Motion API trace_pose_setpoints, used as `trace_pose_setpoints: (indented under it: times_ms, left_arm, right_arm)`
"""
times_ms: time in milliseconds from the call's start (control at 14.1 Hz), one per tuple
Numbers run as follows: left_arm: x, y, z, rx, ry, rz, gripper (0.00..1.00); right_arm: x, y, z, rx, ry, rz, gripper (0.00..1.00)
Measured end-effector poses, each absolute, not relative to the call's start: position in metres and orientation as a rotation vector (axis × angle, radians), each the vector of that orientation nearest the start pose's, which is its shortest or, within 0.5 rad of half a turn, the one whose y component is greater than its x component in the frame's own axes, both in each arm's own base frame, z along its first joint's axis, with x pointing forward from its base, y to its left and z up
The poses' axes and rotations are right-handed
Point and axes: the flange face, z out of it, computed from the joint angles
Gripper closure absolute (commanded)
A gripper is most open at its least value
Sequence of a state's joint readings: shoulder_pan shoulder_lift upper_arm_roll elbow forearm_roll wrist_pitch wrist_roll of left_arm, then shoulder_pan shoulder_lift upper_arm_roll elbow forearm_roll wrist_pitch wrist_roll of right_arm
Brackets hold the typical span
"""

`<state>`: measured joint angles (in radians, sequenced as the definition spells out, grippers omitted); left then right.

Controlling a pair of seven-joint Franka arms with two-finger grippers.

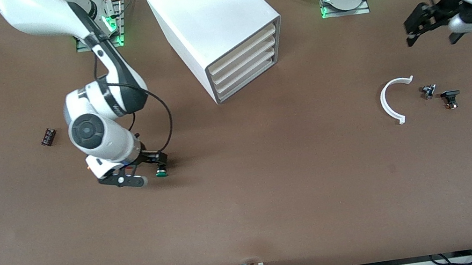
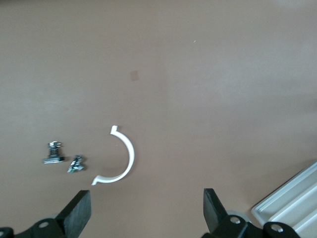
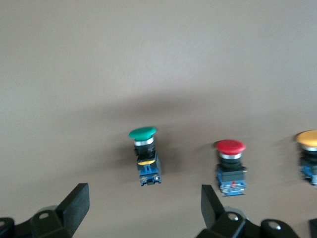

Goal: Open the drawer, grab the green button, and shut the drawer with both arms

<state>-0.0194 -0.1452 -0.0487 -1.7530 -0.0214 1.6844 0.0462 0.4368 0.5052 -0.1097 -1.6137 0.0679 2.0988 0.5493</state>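
The white cabinet [image 1: 213,17] stands at the table's middle, near the bases. Its lowest drawer [image 1: 249,82] is shut flush, like the upper ones. The green-capped button [image 1: 161,173] lies on the table toward the right arm's end. It also shows in the right wrist view [image 3: 143,154], next to a red-capped button [image 3: 231,166] and an orange-capped button [image 3: 308,153]. My right gripper [image 1: 147,168] [image 3: 143,210] is open and empty, well up in the air above the green button, not touching it. My left gripper [image 1: 433,36] [image 2: 147,213] is open and empty, up in the air over the left arm's end of the table.
A white C-shaped clip [image 1: 393,100] [image 2: 124,163] and two small dark metal parts [image 1: 428,91] [image 1: 450,97] lie toward the left arm's end. A small dark block [image 1: 47,136] lies toward the right arm's end. A corner of the cabinet's drawer fronts [image 2: 292,206] shows in the left wrist view.
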Motion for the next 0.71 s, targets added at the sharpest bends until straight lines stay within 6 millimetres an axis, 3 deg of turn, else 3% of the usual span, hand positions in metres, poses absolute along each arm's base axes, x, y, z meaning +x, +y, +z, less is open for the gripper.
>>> trace_pose_setpoints:
  times_ms: [142,283,566,708]
  left_arm:
    - [0.515,-0.026,0.630,-3.150,0.206,-0.096,0.00]
    - [0.514,-0.029,0.630,-3.149,0.217,-0.087,0.00]
    - [0.516,-0.030,0.628,-3.149,0.220,-0.080,0.00]
    - [0.516,-0.029,0.627,-3.150,0.215,-0.075,0.00]
  right_arm:
    - [0.654,0.200,0.371,-3.110,0.433,-0.026,0.00]
    - [0.662,0.165,0.408,-3.127,0.436,-0.032,0.00]
    - [0.669,0.116,0.468,-3.141,0.399,0.016,0.00]
    - [0.672,0.077,0.496,-3.135,0.339,0.012,0.00]
